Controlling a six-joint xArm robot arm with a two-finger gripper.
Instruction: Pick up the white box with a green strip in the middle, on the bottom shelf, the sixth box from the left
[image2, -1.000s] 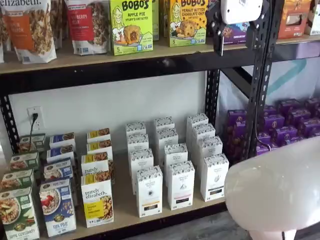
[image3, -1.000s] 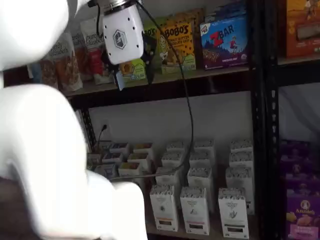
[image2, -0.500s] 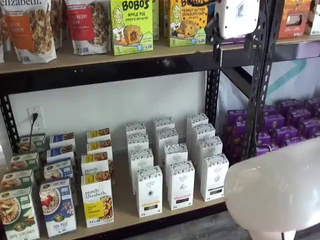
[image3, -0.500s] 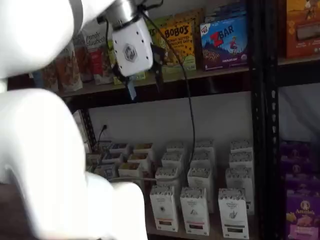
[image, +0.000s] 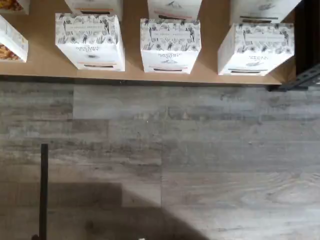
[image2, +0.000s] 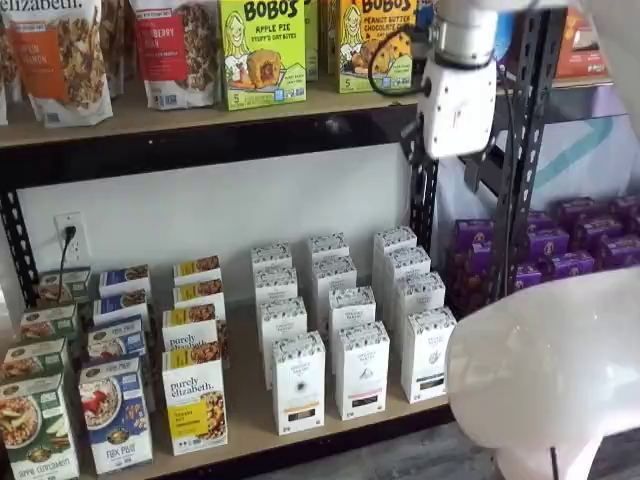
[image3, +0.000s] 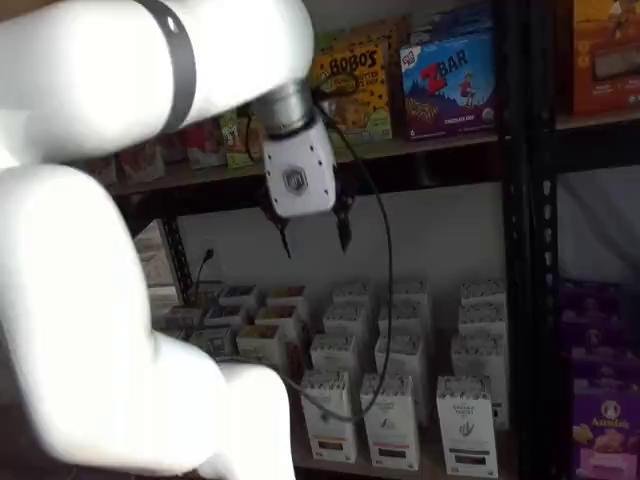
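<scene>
My gripper (image3: 314, 240) hangs mid-air, fingers spread with a clear gap, holding nothing. The white box (image2: 428, 355) stands at the front right of the bottom shelf (image2: 250, 405), well below the gripper.

"BOBO'S" on yellow box (image2: 262, 52), "purely elizabeth" on carton (image2: 194, 402)

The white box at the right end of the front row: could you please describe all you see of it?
The white box is a tall, narrow carton, seemingly cardboard, with a black-and-white patterned top band, a small mid-face emblem and a dark strip low down. It stands upright at the front edge of the bottom shelf, apart from its neighbour.
</scene>
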